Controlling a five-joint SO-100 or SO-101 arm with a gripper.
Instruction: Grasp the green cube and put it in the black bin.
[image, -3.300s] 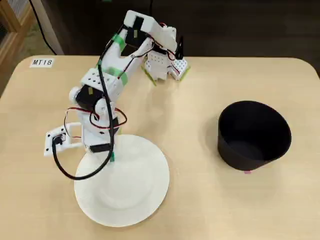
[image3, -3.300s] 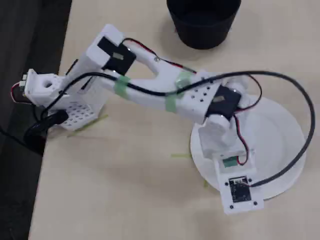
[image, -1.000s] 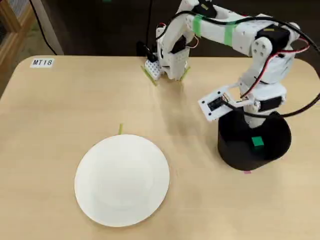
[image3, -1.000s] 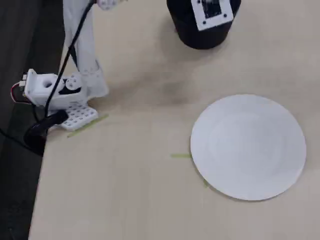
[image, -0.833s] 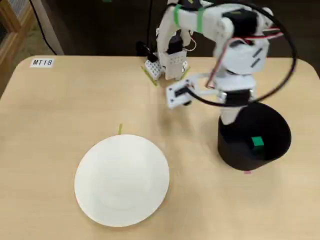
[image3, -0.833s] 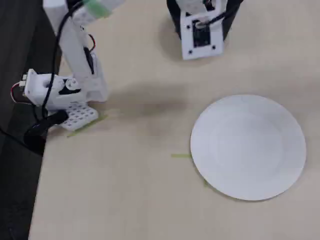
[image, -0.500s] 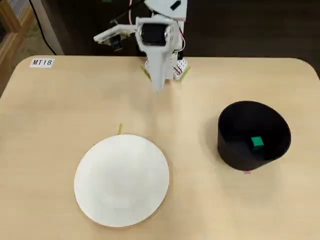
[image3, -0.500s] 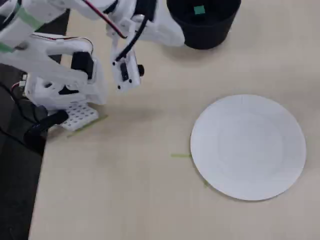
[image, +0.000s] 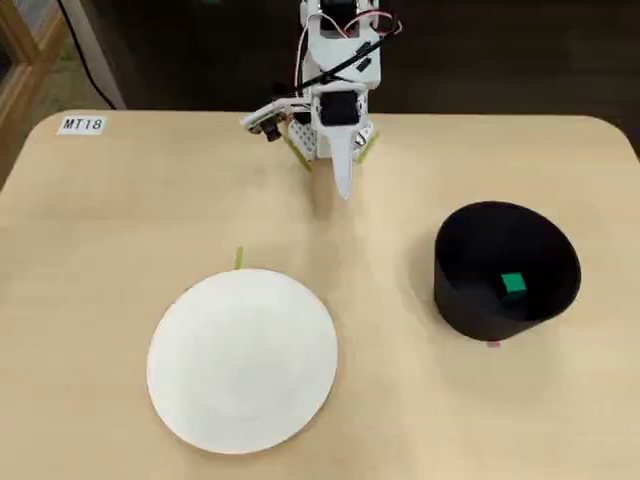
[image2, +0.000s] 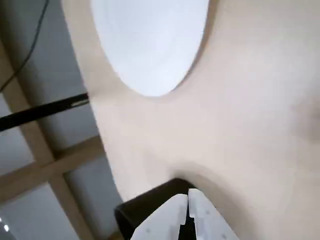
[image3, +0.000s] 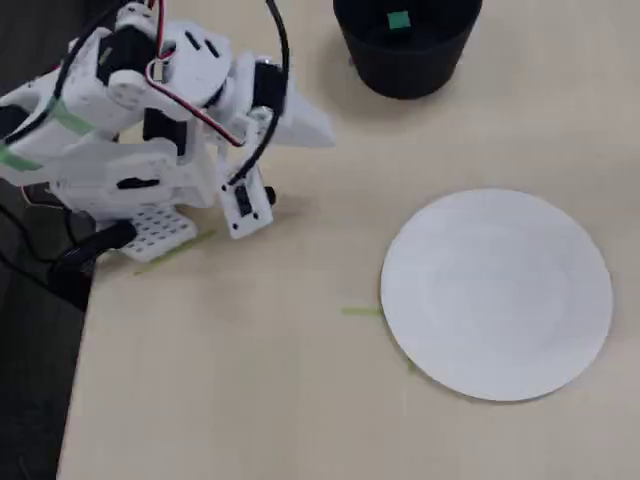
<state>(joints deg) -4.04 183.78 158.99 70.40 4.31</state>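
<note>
The green cube (image: 512, 286) lies on the floor of the black bin (image: 470, 300) at the table's right in a fixed view. Both also show at the top of the other fixed view, cube (image3: 398, 20) inside bin (image3: 405, 70). My white gripper (image: 343, 188) is folded back near the arm's base at the far middle of the table, jaws closed and empty. In the wrist view the gripper (image2: 187, 196) points over bare table, fingertips together, with the bin's rim (image2: 145, 202) beside it. In the other fixed view the gripper (image3: 325, 128) is well apart from the bin.
A flat white plate (image: 243, 358) lies at the table's front left, also in the wrist view (image2: 150, 40) and a fixed view (image3: 497, 292). A thin yellow-green tape strip (image: 239, 257) lies by its far edge. A label "MT18" (image: 81, 125) sits at the far left corner.
</note>
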